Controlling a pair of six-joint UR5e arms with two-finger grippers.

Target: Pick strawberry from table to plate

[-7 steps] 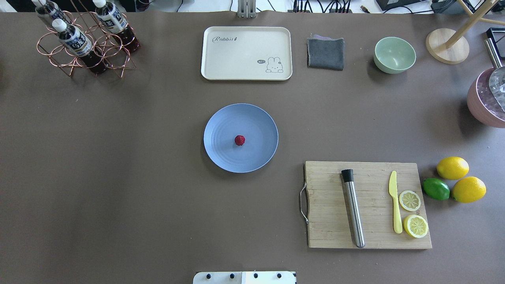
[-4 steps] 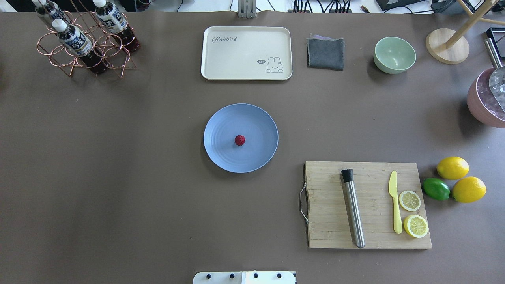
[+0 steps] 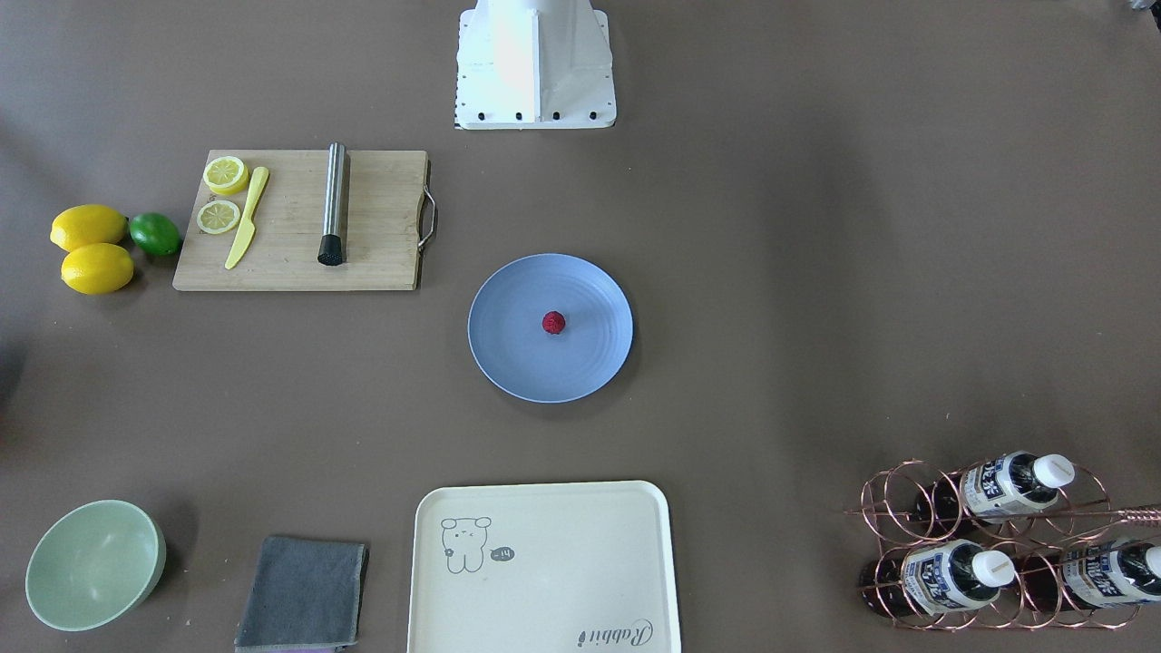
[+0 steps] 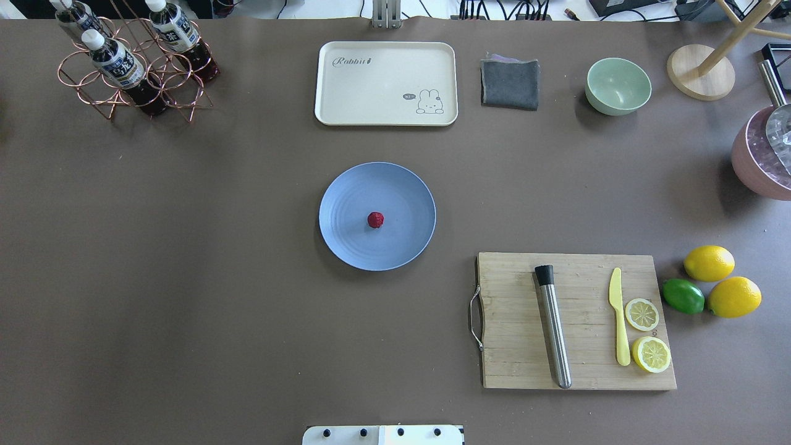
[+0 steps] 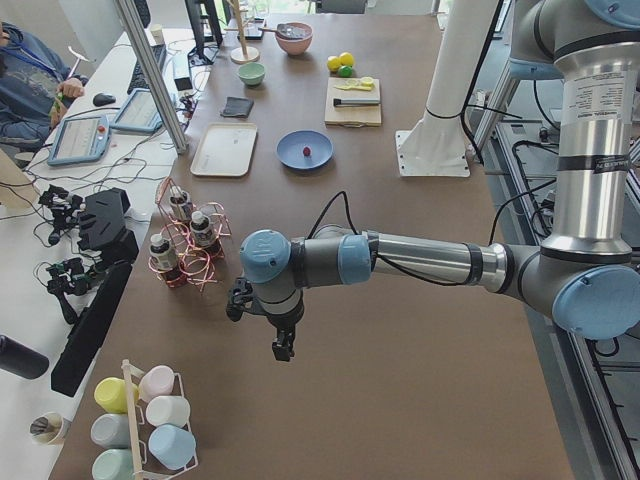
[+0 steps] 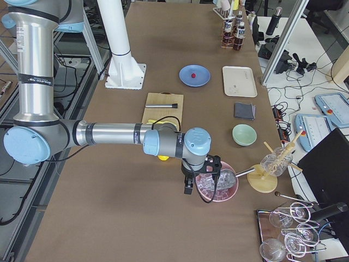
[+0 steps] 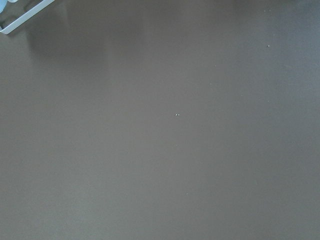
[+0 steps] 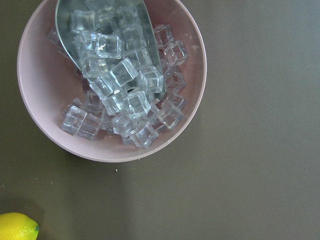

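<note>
The small dark-red strawberry [image 4: 375,219] [image 3: 554,322] lies near the middle of the round light blue plate [image 4: 346,216] [image 3: 508,331], which sits at the centre of the brown table [image 4: 185,259]. Neither gripper appears in the overhead or front views. In the exterior left view, the left gripper [image 5: 283,350] hangs over bare table at the near end, far from the plate [image 5: 290,150]. In the exterior right view, the right gripper [image 6: 187,190] hangs beside the pink bowl of ice [image 6: 218,185], also far from the plate [image 6: 203,76]. Whether either one is open or shut I cannot tell.
A wooden cutting board [image 4: 513,321] holds a steel muddler, a yellow knife and lemon halves. Two lemons and a lime [image 4: 683,295] lie beside it. A cream tray [image 4: 386,83], grey cloth [image 4: 510,83], green bowl [image 4: 618,85] and copper bottle rack [image 4: 133,68] line the far edge.
</note>
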